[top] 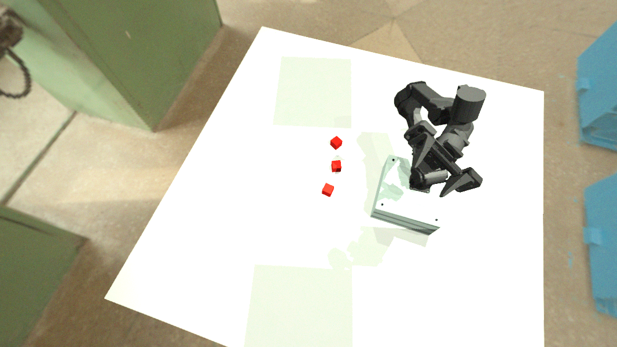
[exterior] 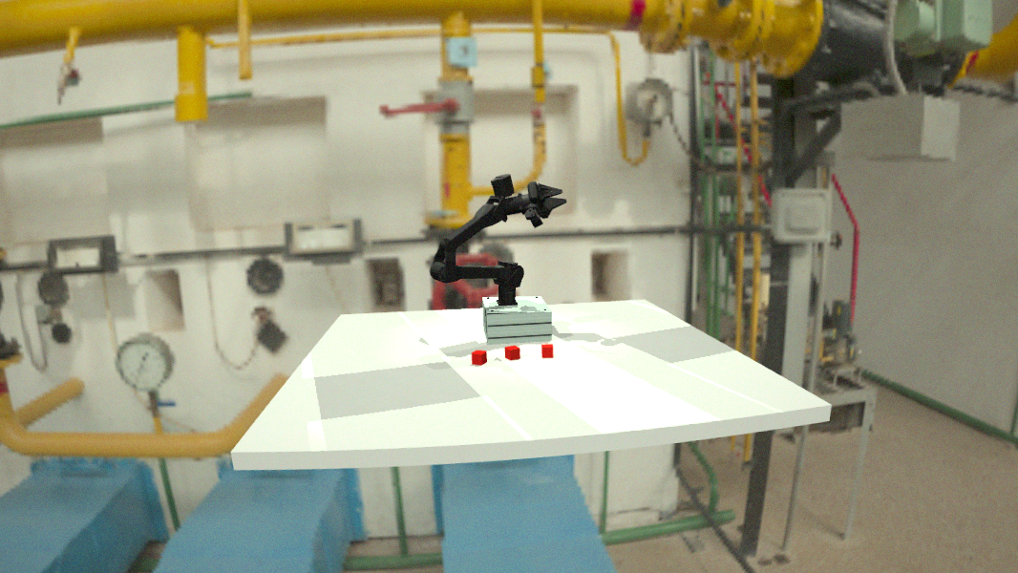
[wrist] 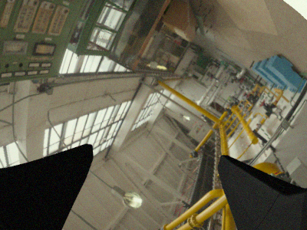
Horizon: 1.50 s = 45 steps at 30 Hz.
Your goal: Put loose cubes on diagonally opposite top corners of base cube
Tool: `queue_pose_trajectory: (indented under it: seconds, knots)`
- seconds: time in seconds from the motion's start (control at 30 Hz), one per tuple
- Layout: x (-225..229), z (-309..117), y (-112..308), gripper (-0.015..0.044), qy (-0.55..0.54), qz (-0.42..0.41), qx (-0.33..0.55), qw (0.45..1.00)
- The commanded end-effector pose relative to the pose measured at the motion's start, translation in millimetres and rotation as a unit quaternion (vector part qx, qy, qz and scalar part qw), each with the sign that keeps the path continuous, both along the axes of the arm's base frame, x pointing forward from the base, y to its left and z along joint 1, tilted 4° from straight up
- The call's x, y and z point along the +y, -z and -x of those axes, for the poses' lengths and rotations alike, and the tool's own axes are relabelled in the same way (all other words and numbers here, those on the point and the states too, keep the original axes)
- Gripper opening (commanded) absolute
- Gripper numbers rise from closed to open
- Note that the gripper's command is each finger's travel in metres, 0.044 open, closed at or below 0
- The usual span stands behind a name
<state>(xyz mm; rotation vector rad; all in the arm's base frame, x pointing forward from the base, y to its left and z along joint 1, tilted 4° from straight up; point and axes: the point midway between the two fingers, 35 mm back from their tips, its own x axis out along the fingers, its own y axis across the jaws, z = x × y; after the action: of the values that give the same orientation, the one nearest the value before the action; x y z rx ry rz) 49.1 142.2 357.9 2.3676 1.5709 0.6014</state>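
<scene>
Three red cubes stand apart in a loose row on the white table, none stacked. In the top view they are an upper cube (top: 336, 142), a middle cube (top: 336, 165) and a lower cube (top: 327, 189). The exterior view shows a left cube (exterior: 478, 357), a middle cube (exterior: 512, 352) and a right cube (exterior: 546, 350). They look alike; I cannot tell which is the fixed base. My gripper (top: 427, 184) (exterior: 563, 196) (wrist: 157, 158) is wide open and empty, raised high above the table and away from the cubes. The wrist view shows no cube.
The arm stands on a pale box (top: 403, 219) (exterior: 518, 327) behind the row of cubes. The white table (top: 215, 215) (exterior: 398, 441) carries pale shadow patches. Its edges show in the top and exterior views.
</scene>
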Motion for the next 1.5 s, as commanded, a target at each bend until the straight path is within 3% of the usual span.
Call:
queue_pose_trajectory:
  seconds: [0.0, 0.13, 0.17, 0.8, 1.47]
  knots:
    - [0, 0, 0, 0.0374, 0.002, 0.002, -0.002, 1.000]
    - [9, -6, 4, 0.0269, 0.041, 0.041, -0.041, 0.997]
    - [12, -8, 5, 0.0265, 0.052, 0.054, -0.052, 0.996]
    - [51, -66, 47, 0.0265, 0.183, 0.329, -0.200, 0.905]
    - [32, -163, 118, 0.0265, 0.194, 0.602, -0.189, 0.751]
